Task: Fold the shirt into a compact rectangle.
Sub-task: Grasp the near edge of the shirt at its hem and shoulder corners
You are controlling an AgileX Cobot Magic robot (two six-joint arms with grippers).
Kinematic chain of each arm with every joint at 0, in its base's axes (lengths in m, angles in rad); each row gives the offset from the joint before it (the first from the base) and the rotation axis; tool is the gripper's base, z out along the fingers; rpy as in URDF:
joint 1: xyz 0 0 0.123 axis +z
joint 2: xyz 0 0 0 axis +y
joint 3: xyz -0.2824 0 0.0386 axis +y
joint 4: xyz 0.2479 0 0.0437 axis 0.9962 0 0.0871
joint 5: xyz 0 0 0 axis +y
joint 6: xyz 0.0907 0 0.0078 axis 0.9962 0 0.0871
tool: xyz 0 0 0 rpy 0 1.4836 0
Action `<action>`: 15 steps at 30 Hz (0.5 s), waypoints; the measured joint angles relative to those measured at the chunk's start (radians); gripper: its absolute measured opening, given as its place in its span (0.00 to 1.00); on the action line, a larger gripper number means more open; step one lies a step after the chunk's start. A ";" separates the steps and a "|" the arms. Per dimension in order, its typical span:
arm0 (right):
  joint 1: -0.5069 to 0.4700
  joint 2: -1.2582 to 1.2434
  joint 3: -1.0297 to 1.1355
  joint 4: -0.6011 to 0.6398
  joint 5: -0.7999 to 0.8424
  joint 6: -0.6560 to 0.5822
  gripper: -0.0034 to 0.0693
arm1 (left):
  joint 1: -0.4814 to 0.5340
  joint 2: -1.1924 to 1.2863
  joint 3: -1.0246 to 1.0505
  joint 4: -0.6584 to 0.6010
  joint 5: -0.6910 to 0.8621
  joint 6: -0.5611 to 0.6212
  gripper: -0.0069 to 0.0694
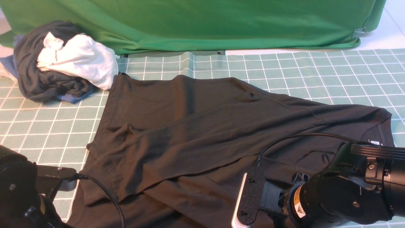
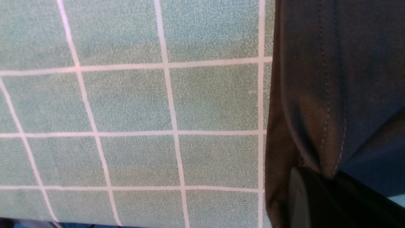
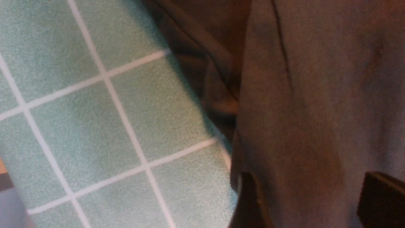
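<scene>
The black shirt [image 1: 202,126] lies spread over the mat with its plain side up and one layer folded diagonally across it. Its white neck label [image 1: 375,142] peeks out at the right; the chest print is hidden. In the left wrist view my left gripper [image 2: 329,182] is shut on the shirt's stitched hem [image 2: 329,126] at the cloth's edge. In the right wrist view my right gripper [image 3: 316,193] is open, its dark fingers [image 3: 250,202] set wide apart over the shirt fabric [image 3: 316,110] near its edge. Both arms sit at the near edge in the front view.
A dark grey and blue bundle of clothes [image 1: 47,82] with a white garment [image 1: 82,60] on it sits at the back left. A green cloth backdrop [image 1: 205,25] closes the far side. The green grid mat [image 1: 316,72] covers the table.
</scene>
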 joint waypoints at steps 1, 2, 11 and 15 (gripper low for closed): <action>0.000 0.000 0.000 0.000 0.000 0.000 0.62 | 0.000 0.000 0.000 0.000 0.000 0.000 0.11; 0.000 0.005 0.000 0.000 0.001 0.000 0.59 | 0.000 0.000 0.000 0.000 0.000 0.000 0.11; 0.001 0.032 0.000 0.010 0.074 -0.001 0.64 | 0.000 0.000 0.000 0.001 -0.004 0.001 0.11; 0.001 0.047 0.000 0.012 0.037 -0.003 0.63 | 0.000 0.000 0.000 0.001 -0.007 0.005 0.11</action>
